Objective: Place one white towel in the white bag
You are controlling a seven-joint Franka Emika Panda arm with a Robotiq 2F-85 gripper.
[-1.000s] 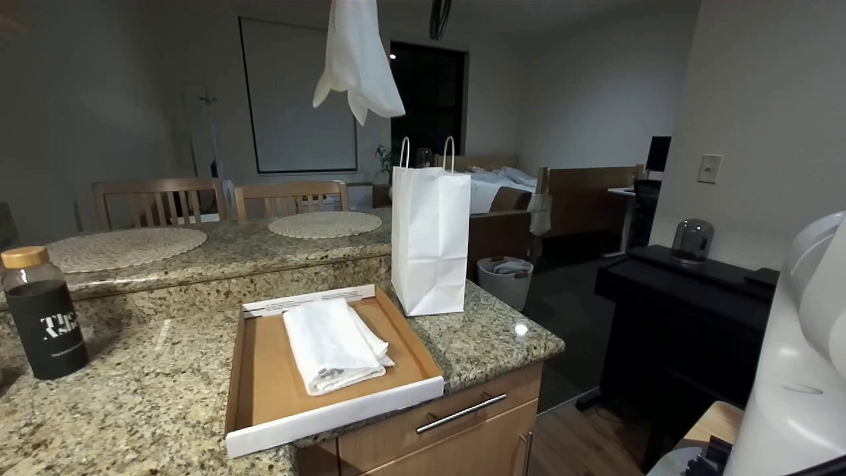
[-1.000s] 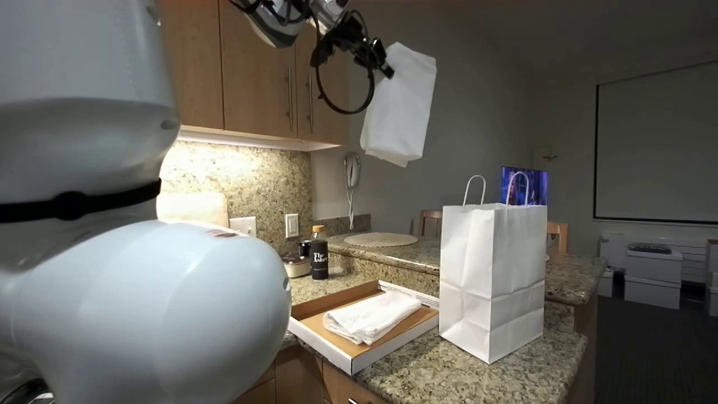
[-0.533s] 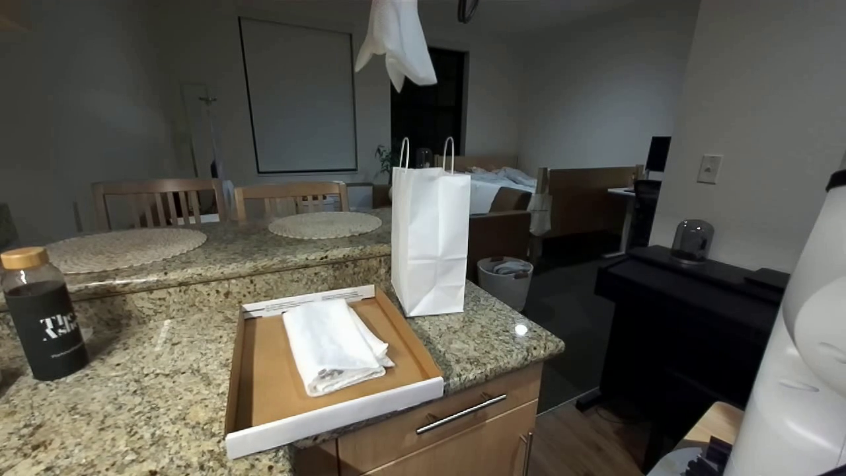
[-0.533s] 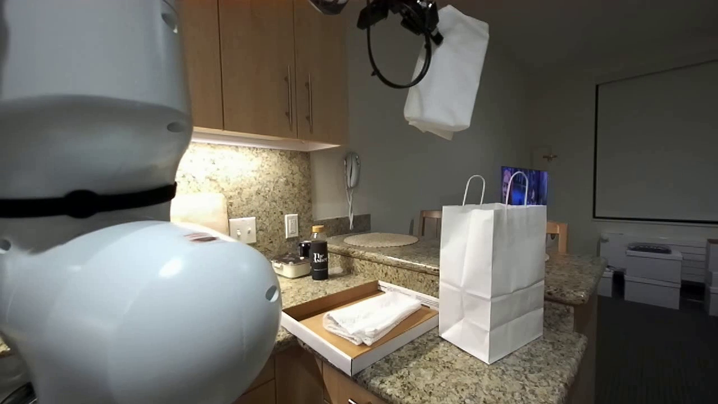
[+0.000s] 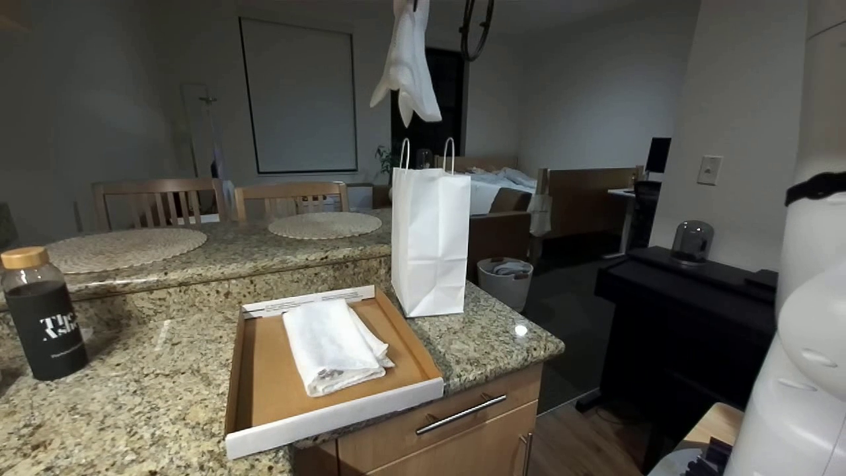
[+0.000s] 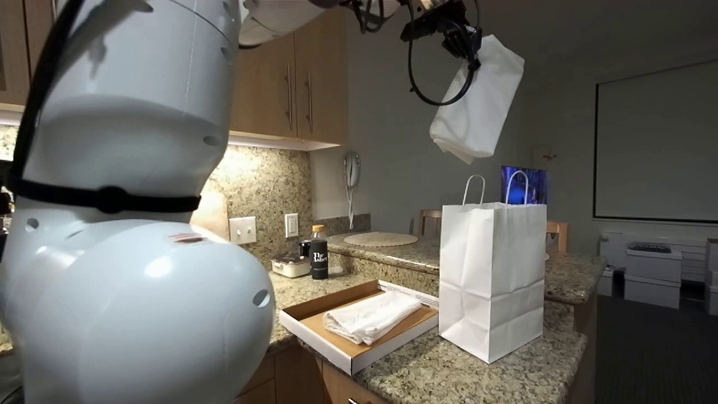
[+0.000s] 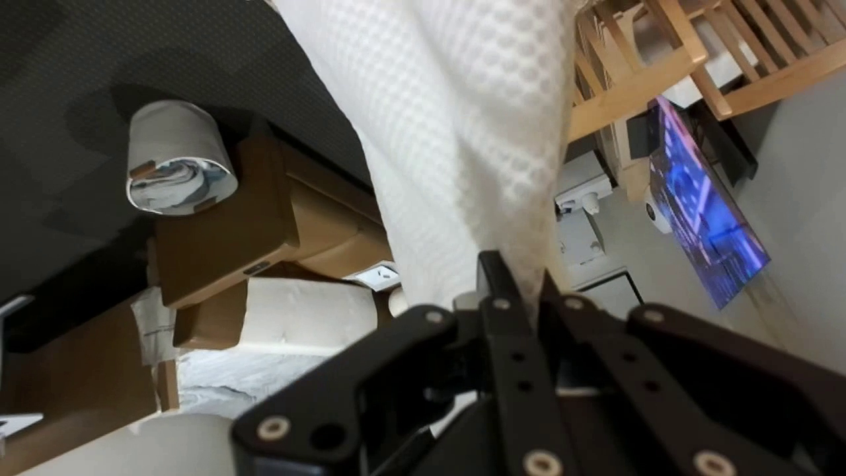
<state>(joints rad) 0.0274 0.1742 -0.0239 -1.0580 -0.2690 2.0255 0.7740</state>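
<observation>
1. Gripper: jaws narrow, holding the white towel near its upper end.
2. White towel: suspended in mid-air, tilted, its lower end showing higher than the white bag in both exterior views.
3. White bag: upright on the counter, near the outer corner and just beside the cardboard tray.
4. Cardboard tray: along the counter's front edge; folded towel on its floor, between the side edges.
5. Bottle: upright, beyond the tray's left edge in an exterior view.

A towel hangs above the bag standing beside the tray.
</observation>
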